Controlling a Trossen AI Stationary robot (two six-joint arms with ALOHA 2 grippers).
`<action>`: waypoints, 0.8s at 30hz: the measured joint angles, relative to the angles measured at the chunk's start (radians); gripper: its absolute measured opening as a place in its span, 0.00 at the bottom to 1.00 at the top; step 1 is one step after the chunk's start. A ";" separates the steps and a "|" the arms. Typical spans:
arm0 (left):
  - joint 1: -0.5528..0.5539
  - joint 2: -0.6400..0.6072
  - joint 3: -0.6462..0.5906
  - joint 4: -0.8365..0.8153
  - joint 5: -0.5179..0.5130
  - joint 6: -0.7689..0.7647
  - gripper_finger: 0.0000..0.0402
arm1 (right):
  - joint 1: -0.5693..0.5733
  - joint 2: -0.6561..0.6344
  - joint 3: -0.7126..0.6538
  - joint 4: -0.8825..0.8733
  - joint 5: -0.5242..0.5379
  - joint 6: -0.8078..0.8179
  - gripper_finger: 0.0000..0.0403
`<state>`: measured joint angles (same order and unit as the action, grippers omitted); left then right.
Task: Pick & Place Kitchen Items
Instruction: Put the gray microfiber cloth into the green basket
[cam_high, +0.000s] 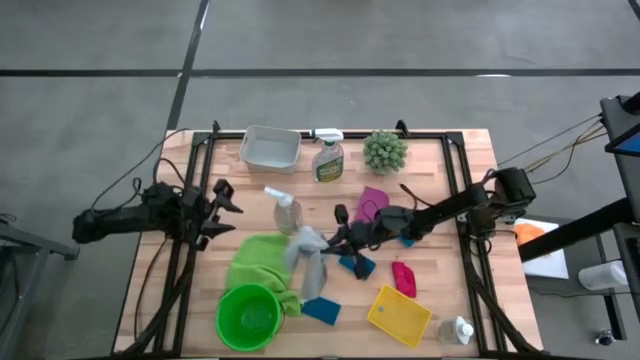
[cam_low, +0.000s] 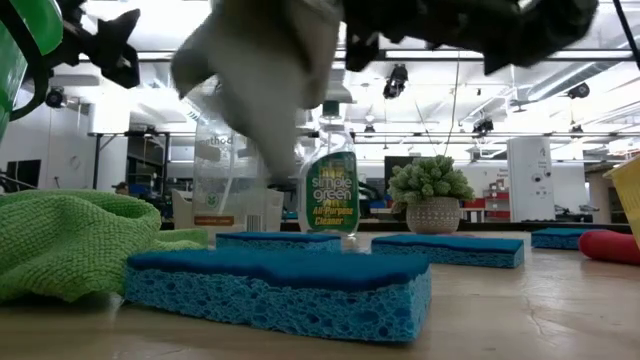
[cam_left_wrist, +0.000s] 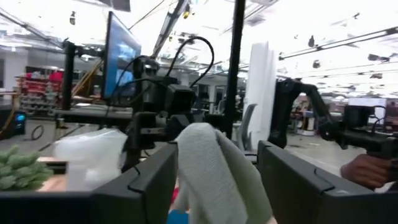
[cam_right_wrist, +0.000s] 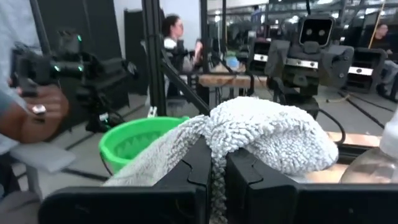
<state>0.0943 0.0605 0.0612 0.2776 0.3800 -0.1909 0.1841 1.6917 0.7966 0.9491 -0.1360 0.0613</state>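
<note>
My right gripper (cam_high: 338, 240) is over the middle of the table, shut on a grey cloth (cam_high: 306, 252), which also shows in the right wrist view (cam_right_wrist: 261, 134) and the low view (cam_low: 255, 90). My left gripper (cam_high: 226, 206) is open and empty above the table's left side, its fingers (cam_left_wrist: 155, 183) apart. A green cloth (cam_high: 260, 262) lies beside a green bowl (cam_high: 248, 316). Blue sponges (cam_high: 322, 310) (cam_high: 358, 266), a pink cloth (cam_high: 372, 203), a red item (cam_high: 404, 278), a clear spray bottle (cam_high: 285, 210) and a small white bottle (cam_high: 455, 330) rest on the table. My right gripper pinches a bunched fold of the grey cloth (cam_right_wrist: 214, 158) between its two fingers, which come roughly level from the table's right side. The cloth bulges over the fingertips and hangs slack below them (cam_low: 285, 160). In the low view its lower end looks clear of the table.
A white bin (cam_high: 270, 148), a green cleaner spray bottle (cam_high: 328, 158) and a spiky potted plant (cam_high: 385, 152) stand along the far edge. A yellow container (cam_high: 399, 315) lies at the near right. A person's hand (cam_right_wrist: 31, 115) shows beyond the table.
</note>
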 joint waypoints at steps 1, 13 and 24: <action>-0.017 0.017 0.001 0.009 -0.011 0.000 0.59 | 0.000 -0.004 0.020 -0.041 0.000 -0.010 0.04; -0.254 0.409 0.107 0.185 -0.209 0.064 0.81 | 0.003 -0.007 0.138 -0.162 0.021 -0.068 0.04; -0.363 0.844 0.352 0.171 -0.302 0.116 0.81 | 0.007 -0.005 0.176 -0.218 0.042 -0.077 0.04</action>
<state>-0.2687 0.9047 0.4137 0.4485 0.0779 -0.0747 0.1908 1.6871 0.9723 0.7307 -0.0942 -0.0156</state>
